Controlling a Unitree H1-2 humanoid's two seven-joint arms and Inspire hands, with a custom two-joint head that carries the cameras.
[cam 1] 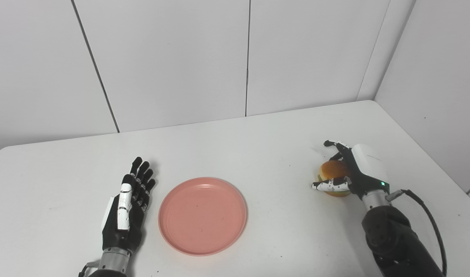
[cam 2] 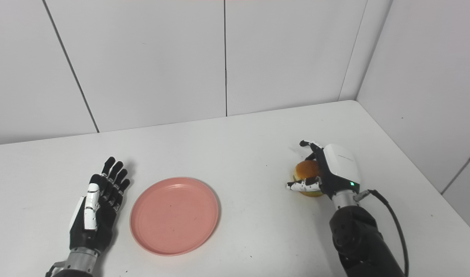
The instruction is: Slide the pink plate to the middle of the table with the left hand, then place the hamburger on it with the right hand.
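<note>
Nearest the camera, at seven o'clock over the table (cam 1: 258, 138), the left hand (cam 1: 127, 209) is seen hovering with fingers extended and spread, nothing held. Just beside it, toward six o'clock, the pink plate (cam 1: 203, 215) is set flat and bare, apart from the hand. Well apart at four o'clock, the hamburger (cam 1: 333, 171) is enclosed by the right hand (cam 1: 354, 173), fingers and thumb curled around its bun.
</note>
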